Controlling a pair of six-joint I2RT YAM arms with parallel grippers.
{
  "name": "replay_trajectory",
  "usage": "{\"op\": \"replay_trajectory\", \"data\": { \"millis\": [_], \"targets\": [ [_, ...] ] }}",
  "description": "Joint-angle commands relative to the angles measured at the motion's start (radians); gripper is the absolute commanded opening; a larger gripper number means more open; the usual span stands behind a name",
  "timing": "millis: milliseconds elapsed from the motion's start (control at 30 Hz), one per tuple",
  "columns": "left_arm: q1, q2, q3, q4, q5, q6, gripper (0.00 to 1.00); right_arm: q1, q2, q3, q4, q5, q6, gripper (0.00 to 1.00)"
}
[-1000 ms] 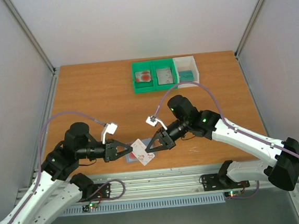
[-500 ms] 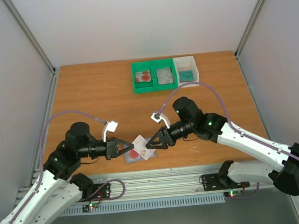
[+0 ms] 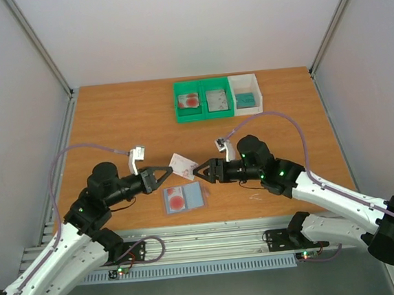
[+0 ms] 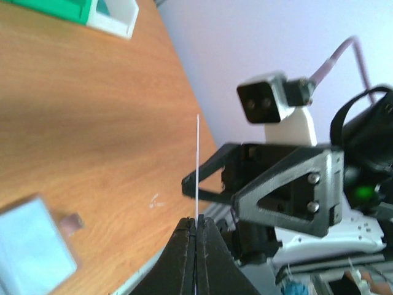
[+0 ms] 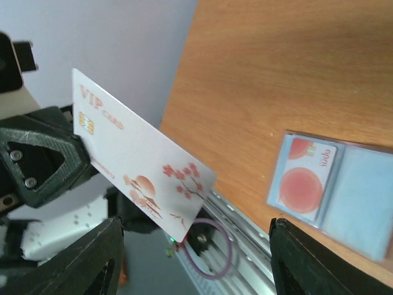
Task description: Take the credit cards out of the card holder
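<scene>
The left pincer (image 3: 170,170) is clamped on one edge of a white card (image 5: 138,166) printed with red blossoms and a small chip. It holds the card up off the worktop (image 3: 112,127), just past the far side of the card holder (image 3: 196,196). The right pincer (image 3: 199,173) faces it from the other side with its fingers spread wide, the tips close to the card's free edge. I cannot tell whether they touch it.

The card holder lies flat and opened out near the front edge, between the two arms. A second card (image 3: 175,200) with a red disc sits in its left panel, and the right panel shows plain blue-grey.

At the far side stand a green tray (image 3: 204,110) and a white tray (image 3: 258,92), touching.
</scene>
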Motion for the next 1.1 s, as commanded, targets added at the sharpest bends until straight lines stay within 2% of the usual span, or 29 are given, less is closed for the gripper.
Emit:
{"op": "replay_trajectory", "data": {
  "millis": [0, 233, 533, 667, 800, 867, 1067],
  "targets": [
    [-0.002, 0.011, -0.008, 0.201, -0.111, -0.077, 0.00, -0.002, -0.006, -0.051, 0.206, 0.037, 0.163, 0.64],
    [-0.002, -0.005, -0.090, 0.385, -0.200, -0.185, 0.00, -0.002, 0.055, -0.125, 0.474, 0.032, 0.299, 0.55],
    [-0.001, -0.016, -0.145, 0.458, -0.227, -0.246, 0.00, -0.004, 0.163, -0.169, 0.798, 0.001, 0.390, 0.33],
    [-0.002, -0.026, -0.151, 0.445, -0.246, -0.257, 0.01, -0.002, 0.152, -0.197, 0.839, 0.035, 0.399, 0.18],
    [-0.002, -0.029, -0.156, 0.442, -0.252, -0.263, 0.00, -0.003, 0.140, -0.212, 0.876, 0.049, 0.400, 0.11],
    [-0.002, -0.027, -0.160, 0.447, -0.254, -0.267, 0.00, -0.003, 0.138, -0.217, 0.879, 0.053, 0.400, 0.03],
    [-0.002, -0.042, -0.164, 0.414, -0.264, -0.278, 0.00, -0.003, 0.128, -0.230, 0.874, 0.049, 0.368, 0.01]
  ]
}}
